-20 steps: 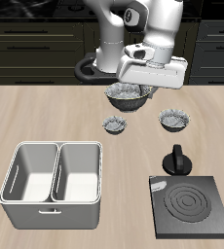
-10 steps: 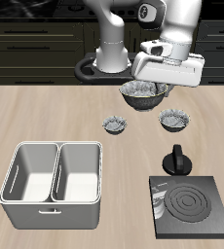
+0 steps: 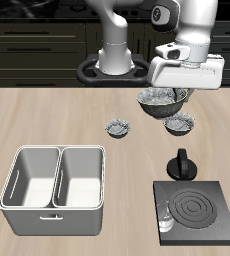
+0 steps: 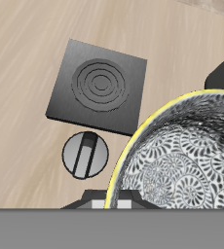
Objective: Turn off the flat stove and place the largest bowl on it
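My gripper point(image 3: 165, 93) is shut on the rim of the largest bowl point(image 3: 159, 101), a grey speckled bowl with a smooth rim, and holds it in the air above the table's back part. The wrist view shows the bowl's patterned inside point(image 4: 187, 146) close up. The flat stove point(image 3: 195, 212) lies near the table's front edge with dark coils, and its black round knob point(image 3: 181, 166) stands just behind it. Both show in the wrist view, the stove point(image 4: 97, 86) and the knob point(image 4: 86, 156), to the left of the held bowl.
A tiny grey bowl point(image 3: 118, 127) and a mid-sized bowl point(image 3: 179, 123) sit on the table under and beside the held bowl. A double-basin grey metal tub point(image 3: 57, 178) stands near the front edge, away from the stove.
My gripper has carried the largest bowl sideways through the air, over the mid-sized bowl and toward the stove's side. Nothing on the table has moved.
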